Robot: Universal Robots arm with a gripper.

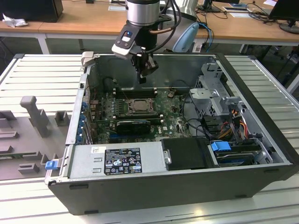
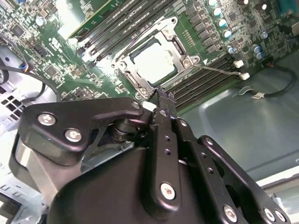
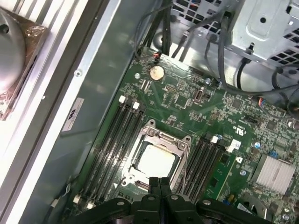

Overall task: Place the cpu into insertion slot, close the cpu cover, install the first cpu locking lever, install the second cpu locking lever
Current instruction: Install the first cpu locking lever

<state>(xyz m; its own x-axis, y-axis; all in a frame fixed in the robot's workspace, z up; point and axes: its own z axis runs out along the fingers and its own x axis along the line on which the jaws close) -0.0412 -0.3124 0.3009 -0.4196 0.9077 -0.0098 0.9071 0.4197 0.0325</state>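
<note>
The tool [image 1: 143, 77] is hanging over the open computer case [image 1: 187, 186], its fingers pressed together with nothing between them, above the socket on the motherboard [image 1: 173, 122]. The cpu [image 3: 156, 159] is sitting in that socket, its pale top showing through the window of the cpu cover [image 3: 164, 131], which is lying flat around it. The tool is touching neither.

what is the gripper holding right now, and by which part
Nothing. The gripper is shut with nothing between its fingers, hanging over the motherboard; the cpu lies seated in the board below it.
</note>
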